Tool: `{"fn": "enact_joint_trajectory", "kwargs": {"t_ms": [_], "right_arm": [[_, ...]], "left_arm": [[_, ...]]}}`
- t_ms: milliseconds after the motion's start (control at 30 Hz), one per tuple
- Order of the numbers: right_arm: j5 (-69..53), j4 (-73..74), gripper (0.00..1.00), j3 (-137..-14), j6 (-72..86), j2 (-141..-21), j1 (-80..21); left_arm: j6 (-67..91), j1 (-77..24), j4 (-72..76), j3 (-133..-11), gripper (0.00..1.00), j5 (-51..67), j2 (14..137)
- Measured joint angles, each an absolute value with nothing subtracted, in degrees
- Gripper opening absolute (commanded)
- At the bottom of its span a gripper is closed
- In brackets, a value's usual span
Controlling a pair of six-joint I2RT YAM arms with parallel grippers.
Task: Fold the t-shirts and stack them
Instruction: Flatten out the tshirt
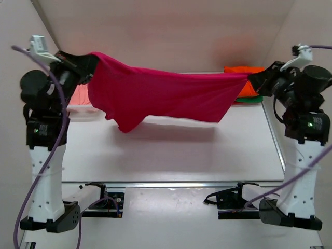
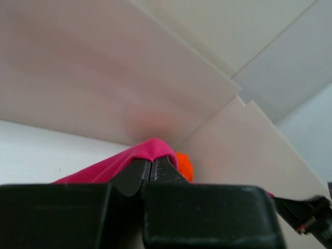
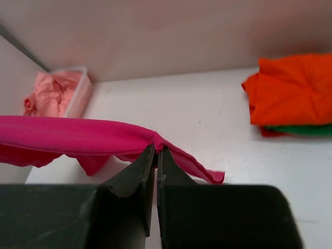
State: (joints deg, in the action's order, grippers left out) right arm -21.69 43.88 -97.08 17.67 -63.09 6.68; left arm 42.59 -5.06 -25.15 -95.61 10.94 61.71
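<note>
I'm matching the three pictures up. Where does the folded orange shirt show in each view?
Top external: orange shirt at far right, partly hidden by the magenta shirt.
Left wrist: small patch right of centre, beside the magenta fold.
Right wrist: upper right, atop a green shirt.
Shared landmark: the magenta shirt, in all three.

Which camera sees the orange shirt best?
The right wrist camera: the orange shirt lies in plain sight, folded on the green shirt. The top camera catches only bits behind the magenta shirt; the left wrist camera shows an orange sliver.
</note>
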Motion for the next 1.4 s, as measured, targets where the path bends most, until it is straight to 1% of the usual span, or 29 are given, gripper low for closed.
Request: {"fn": "enact_joint_trajectory", "kwargs": {"t_ms": [33,167,333,400,533,667,733,767,833,967,1067,1133,1167,1233,1400], "right_arm": [[-21.74,44.66,0.00,-99.66,17.67,-62.35,6.48],[-22.41,46.30,0.01,-106.56,17.82,-61.12,6.44],[-24.67,47.97,0.00,-112.22,18.04,-61.52,7.22],[-25.54,47.94,0.01,-112.73,18.04,-62.65,7.27],[-27.57,47.90,0.00,-111.37,18.15,-68.66,7.27],[-29.26,48.23,0.00,-110.76,18.35,-79.42,7.25],[-29.12,48.99,0.00,-111.46,18.35,-87.29,7.25],[-28.71,50.06,0.01,-112.44,18.39,-91.39,7.18],[-28.16,52.21,0.00,-116.42,18.50,-100.71,7.14],[-29.12,53.78,0.00,-126.02,20.12,-112.27,7.29],[-32.73,51.48,0.00,-131.24,23.24,-114.04,8.40],[-35.46,47.59,0.01,-132.46,25.63,-112.53,9.65],[-36.71,45.93,0.00,-132.40,26.63,-111.13,10.46],[-38.92,43.00,0.00,-131.74,28.67,-107.96,12.01],[-42.13,38.30,0.00,-127.04,30.37,-99.46,13.69]], "left_arm": [[42.74,-6.04,-27.64,-99.44,0.00,8.58,60.99],[42.72,-9.02,-31.75,-106.56,0.00,4.01,59.07],[42.61,-13.17,-33.54,-108.53,0.00,-1.10,55.75],[42.37,-12.86,-34.54,-109.49,0.00,-1.45,56.60],[41.85,-7.51,-34.92,-111.55,0.00,1.58,62.85],[42.33,-2.00,-32.64,-109.16,0.00,10.22,73.60],[42.74,-0.03,-31.70,-109.30,0.00,15.40,82.00],[42.94,1.02,-31.62,-110.54,0.00,18.35,88.20],[43.57,2.13,-31.68,-113.45,0.00,22.17,98.13],[45.65,3.73,-33.47,-124.92,0.00,27.94,116.22],[49.23,5.26,-32.93,-138.34,0.00,31.79,125.54],[51.92,6.70,-29.87,-138.89,0.00,33.93,124.77],[53.21,7.66,-26.96,-137.14,0.00,35.05,122.58],[54.83,9.61,-23.44,-132.14,0.00,36.14,115.77],[52.58,11.07,-21.47,-127.24,0.00,36.05,100.64]]}}
